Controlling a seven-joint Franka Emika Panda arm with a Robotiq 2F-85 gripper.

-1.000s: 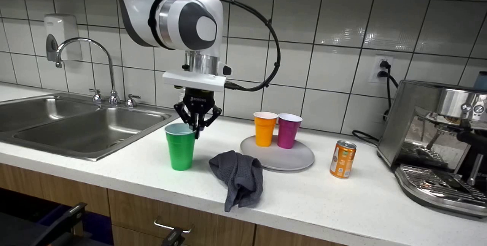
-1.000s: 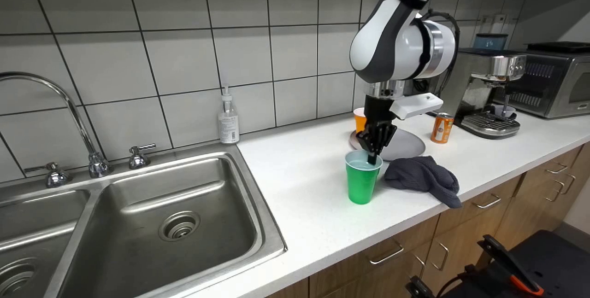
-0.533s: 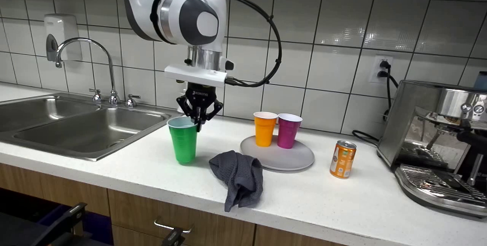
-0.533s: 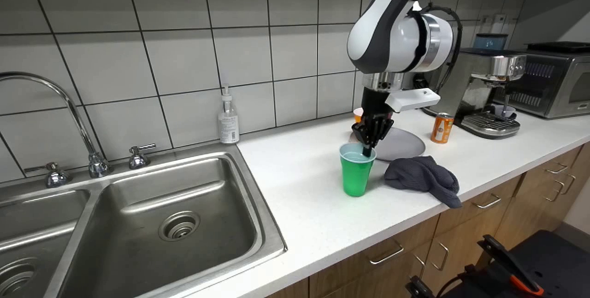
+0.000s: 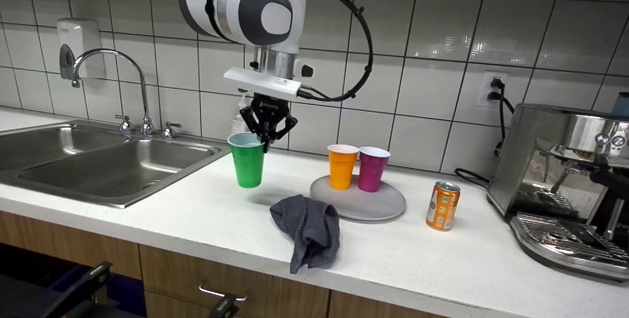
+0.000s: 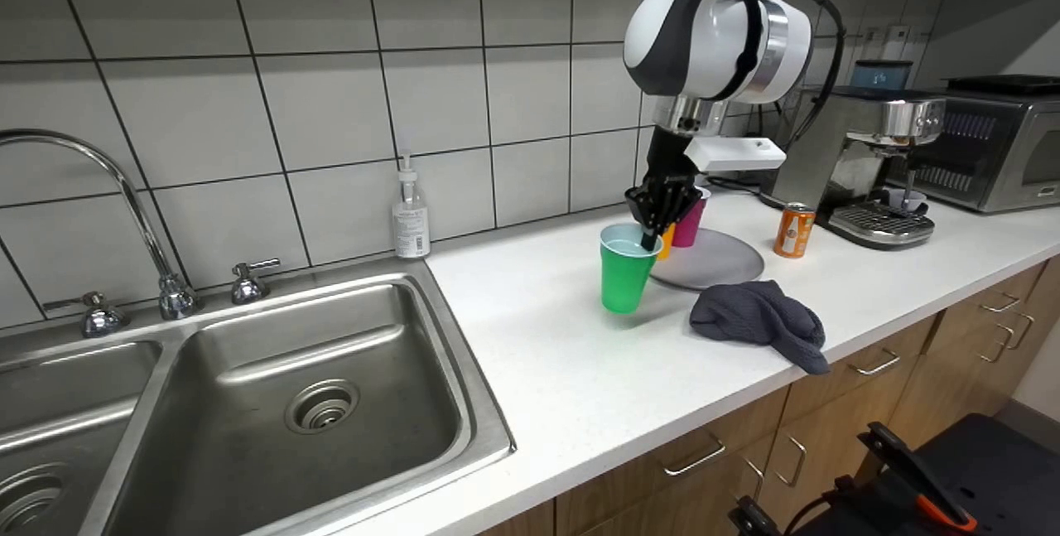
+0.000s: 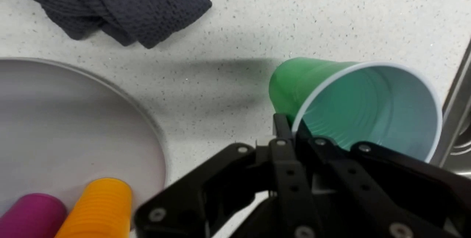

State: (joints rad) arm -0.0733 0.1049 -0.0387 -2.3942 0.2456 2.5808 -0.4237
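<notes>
Green cup has risen, now clear of counter; my gripper pinches its rim at 1 side, presumably because thin wall suits narrow grip.

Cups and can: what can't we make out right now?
Green cup: part of its rim hidden behind the gripper, wrist view.
Orange cup: mostly hidden behind the gripper and green cup, in an exterior view.
Purple cup: cut off by the bottom edge, wrist view.
Can: fine print too small to read, both exterior views.
</notes>
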